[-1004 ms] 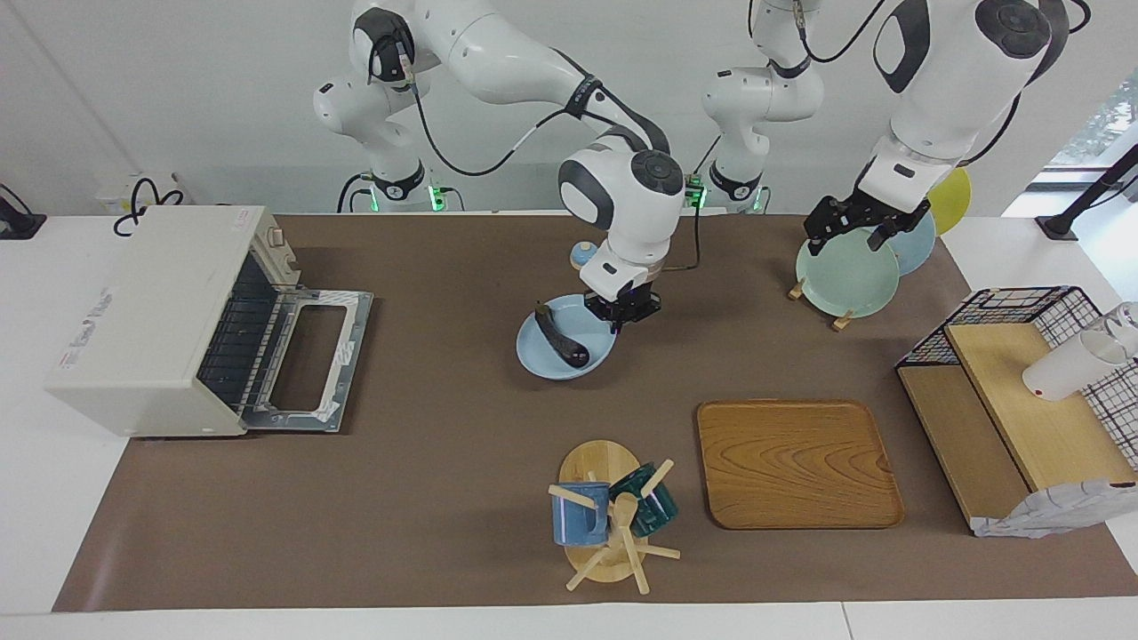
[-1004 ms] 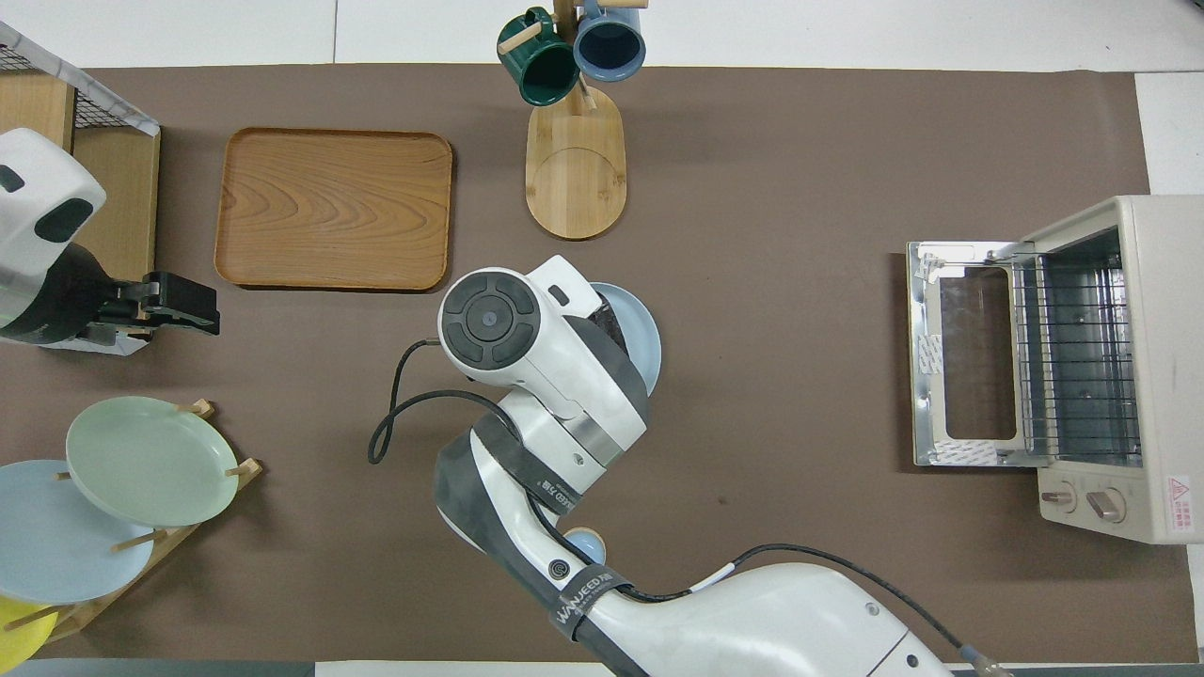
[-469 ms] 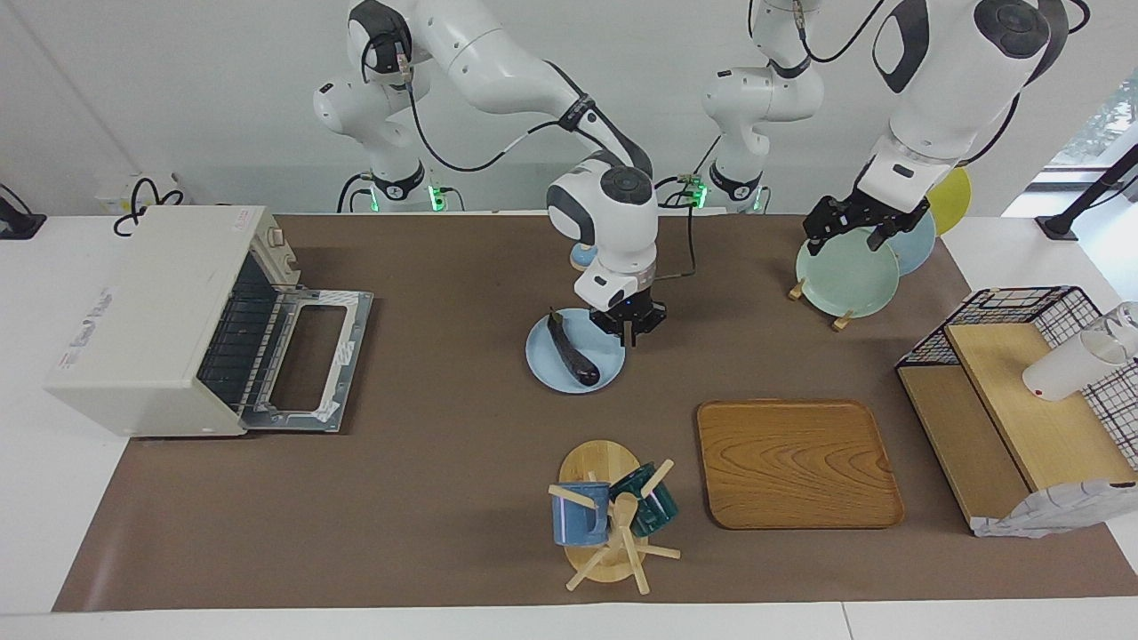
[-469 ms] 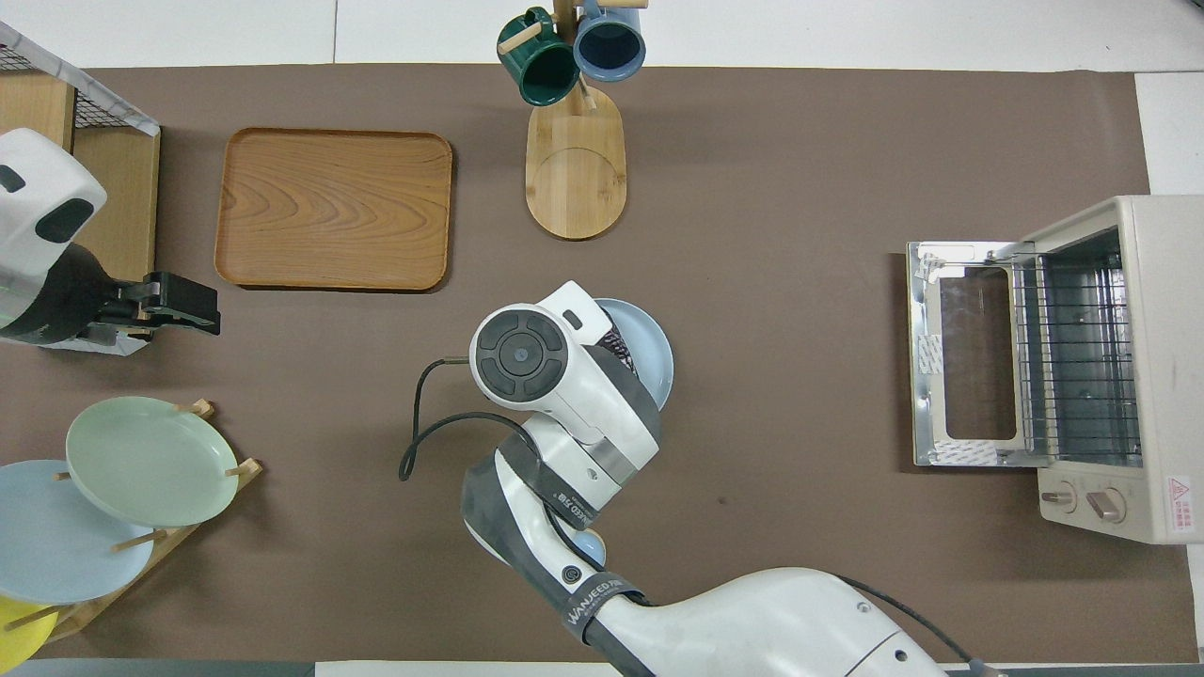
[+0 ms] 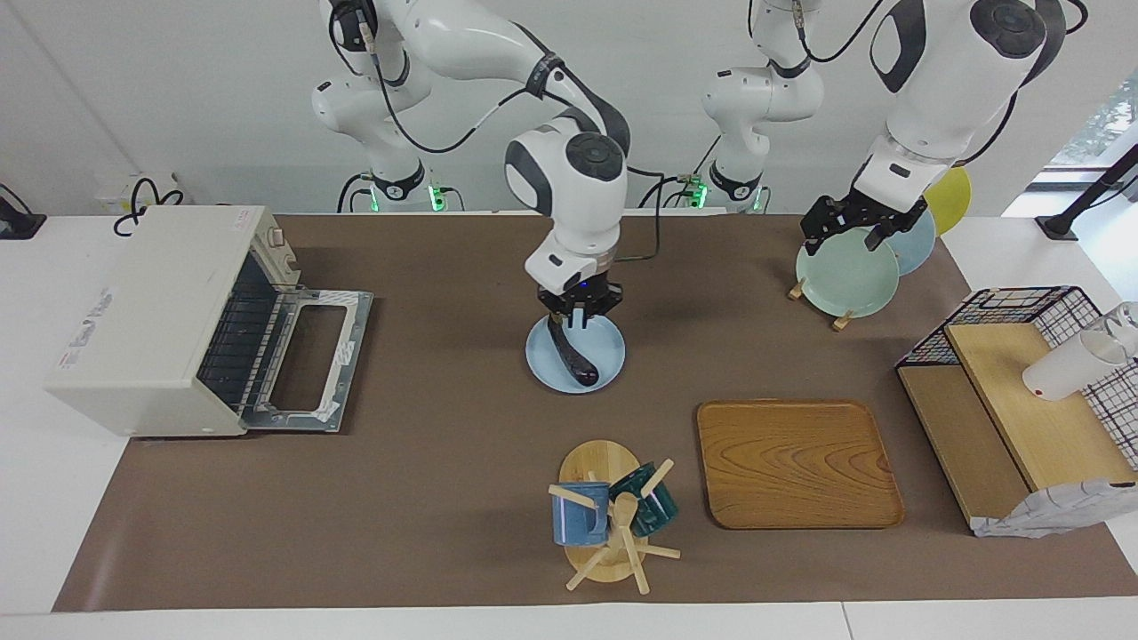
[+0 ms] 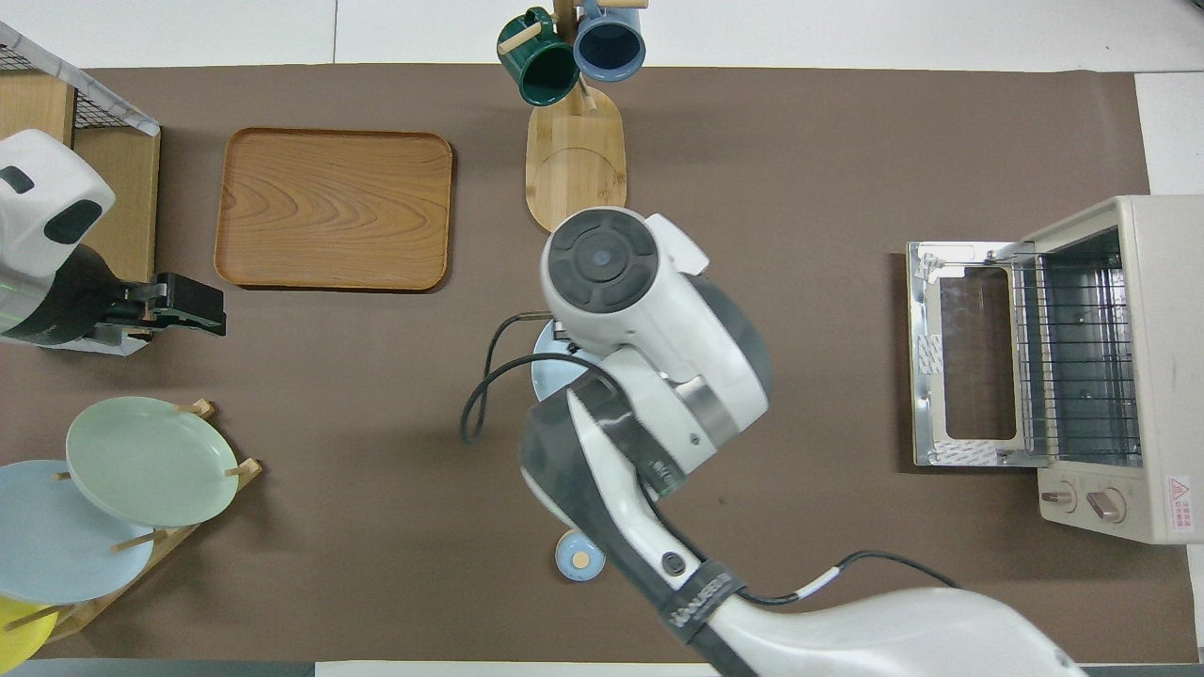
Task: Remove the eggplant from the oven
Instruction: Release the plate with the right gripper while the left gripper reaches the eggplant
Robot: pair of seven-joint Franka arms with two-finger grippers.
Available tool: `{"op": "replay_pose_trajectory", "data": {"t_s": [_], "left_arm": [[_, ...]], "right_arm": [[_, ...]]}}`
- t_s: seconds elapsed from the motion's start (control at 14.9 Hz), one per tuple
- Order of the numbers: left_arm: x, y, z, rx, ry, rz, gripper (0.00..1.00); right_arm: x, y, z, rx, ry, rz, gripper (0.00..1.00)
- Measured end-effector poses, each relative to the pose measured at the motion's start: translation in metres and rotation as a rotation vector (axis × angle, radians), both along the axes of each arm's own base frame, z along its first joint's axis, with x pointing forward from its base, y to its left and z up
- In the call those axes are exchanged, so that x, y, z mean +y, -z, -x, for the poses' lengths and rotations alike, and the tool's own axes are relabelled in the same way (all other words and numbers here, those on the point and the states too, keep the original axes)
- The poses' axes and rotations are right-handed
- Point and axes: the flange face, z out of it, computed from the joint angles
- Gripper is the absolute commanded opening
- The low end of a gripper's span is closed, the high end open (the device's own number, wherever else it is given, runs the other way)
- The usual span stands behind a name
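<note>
We are hovering our right gripper (image 5: 578, 322), fingers apart, over the eggplant (image 5: 569, 353) lying on the plate (image 5: 605, 342), well apart from the open oven (image 5: 151, 316), risking nudging it off if we dip.

— What moved?
— The right gripper (image 5: 578, 317) went up and now hangs over the blue plate (image 5: 608, 347), over the eggplant (image 5: 569, 352).
— And the plate?
— It slid a little toward the tray's side and now lies flat, with the eggplant on it.
</note>
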Motion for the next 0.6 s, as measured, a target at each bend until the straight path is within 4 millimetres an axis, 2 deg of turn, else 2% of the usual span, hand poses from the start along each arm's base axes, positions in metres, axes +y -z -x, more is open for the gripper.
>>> {"op": "replay_pose_trajectory", "data": {"t_s": [0.07, 0.2, 0.33, 0.47, 0.6], "left_arm": [[-0.009, 0.000, 0.001, -0.001, -0.016, 0.009, 1.00], [-0.034, 0.004, 0.003, -0.013, -0.057, 0.023, 1.00], [-0.069, 0.016, 0.004, -0.022, -0.095, 0.049, 1.00], [-0.115, 0.039, 0.004, -0.022, -0.137, 0.067, 1.00], [-0.169, 0.070, 0.007, -0.014, -0.156, 0.067, 1.00]], "right_arm": [[-0.034, 0.002, -0.007, 0.013, -0.015, 0.023, 0.00], [-0.087, 0.015, -0.007, 0.060, -0.014, 0.048, 0.00], [-0.120, 0.035, 0.002, 0.102, 0.014, 0.072, 0.00], [-0.154, 0.058, 0.007, 0.109, 0.046, 0.078, 0.00], [-0.190, 0.084, 0.012, 0.099, 0.038, 0.066, 0.00]]}}
